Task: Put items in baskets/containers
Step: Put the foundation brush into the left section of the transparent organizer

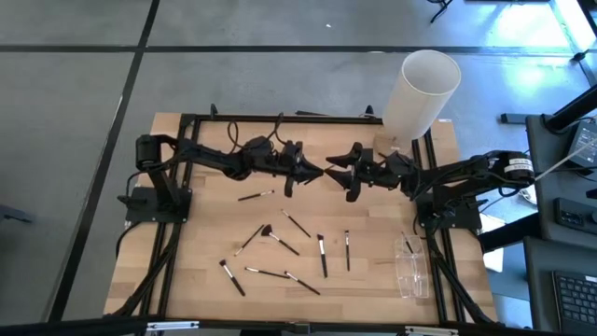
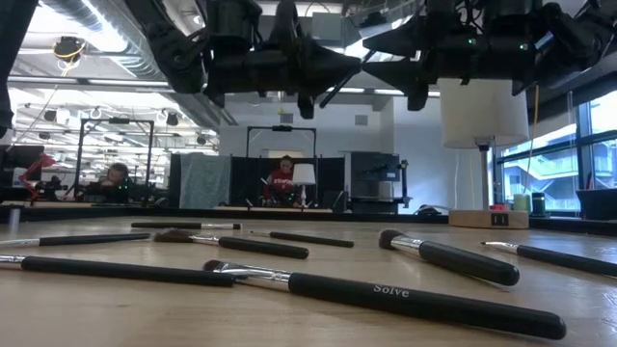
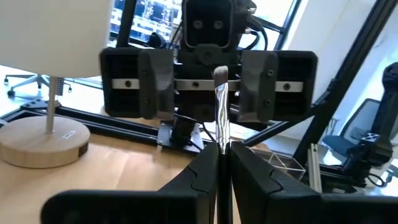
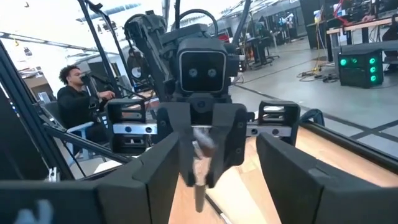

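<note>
Both arms meet high over the middle of the table. My left gripper [image 1: 312, 173] is shut on a thin black makeup brush [image 3: 221, 109], whose bristle tip [image 3: 219, 74] sticks out toward my right gripper [image 1: 336, 171]. The right gripper faces it with its fingers [image 4: 155, 177] spread wide, one on either side of the brush and apart from it. Several more brushes [image 1: 322, 255] lie flat on the wooden table. The clear box [image 1: 410, 268] stands near the table's right front corner, with one brush [image 1: 408, 245] at its far end. My left gripper pinches the brush's handle [image 3: 222, 140] between its two fingers, which come level from the table's left. The brush runs roughly along the fingers, and its silver collar and bristles reach past their tips. It hangs clear above the table.
A tall white cylinder [image 1: 422, 89] on a round wooden base stands at the far right corner. A black frame [image 1: 280, 119] borders the table. In the low view, people sit at desks in the room beyond.
</note>
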